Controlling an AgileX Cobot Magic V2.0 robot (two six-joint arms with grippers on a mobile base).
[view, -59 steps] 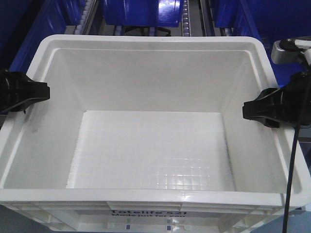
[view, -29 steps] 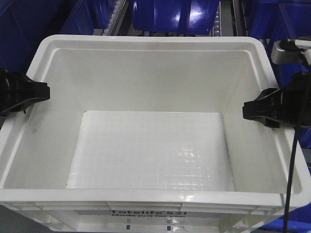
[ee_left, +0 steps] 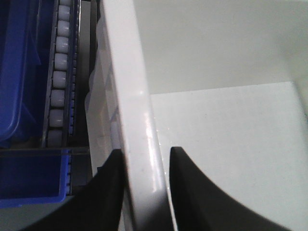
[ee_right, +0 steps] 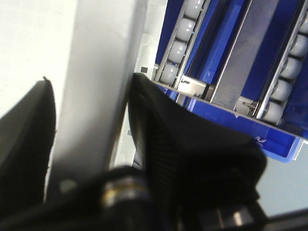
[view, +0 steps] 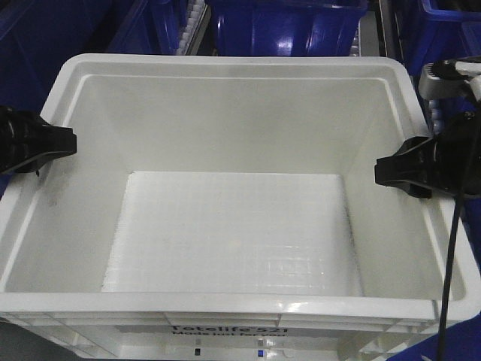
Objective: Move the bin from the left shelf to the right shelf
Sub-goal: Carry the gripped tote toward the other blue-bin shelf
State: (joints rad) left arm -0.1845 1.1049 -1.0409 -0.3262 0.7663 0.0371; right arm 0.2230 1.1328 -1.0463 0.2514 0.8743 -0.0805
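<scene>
The bin [view: 233, 248], a large white tote with black print on its near wall, fills the front view and is empty. My left gripper [view: 52, 143] is shut on the bin's left rim [ee_left: 139, 125], one black finger outside the wall and one inside. On the opposite side, my right gripper [view: 391, 171] is shut on the right rim [ee_right: 96, 96], which passes between its two dark fingers [ee_right: 159, 125]. Both arms hold the bin level in front of the shelving.
Dark blue bins [view: 285, 26] sit on the shelf beyond the white bin. Roller tracks [ee_left: 57, 77] run beside the bin on the left, and more rollers [ee_right: 185, 33] with blue bin edges lie on the right. A black cable [view: 449, 248] hangs by the right arm.
The blue bins and roller tracks behind have shifted rightward and closer in the view, while the white bin and both grippers keep the same places in the frame.
</scene>
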